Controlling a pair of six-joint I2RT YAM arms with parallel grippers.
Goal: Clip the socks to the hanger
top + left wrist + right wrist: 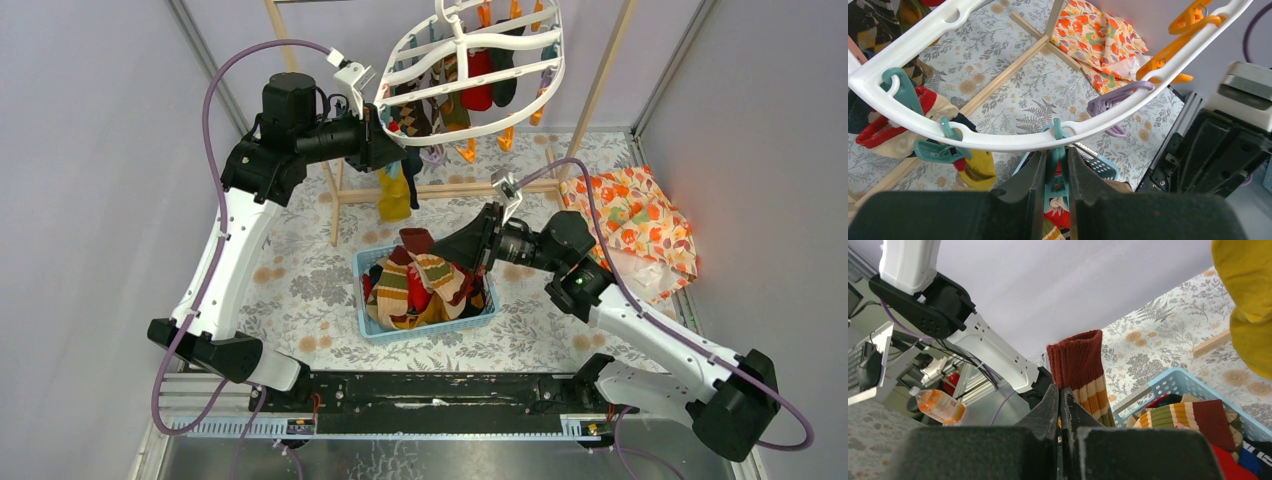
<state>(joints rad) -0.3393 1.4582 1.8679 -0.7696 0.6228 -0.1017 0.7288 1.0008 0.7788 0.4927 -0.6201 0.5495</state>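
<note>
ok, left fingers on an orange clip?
No, the left fingers are closed on a teal clip hanging from the white hanger.

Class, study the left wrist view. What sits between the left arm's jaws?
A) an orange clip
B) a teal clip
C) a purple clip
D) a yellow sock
B: the left arm's jaws stand on either side of a teal clip, pressing it where it hangs from the rim of the white hanger.
</note>
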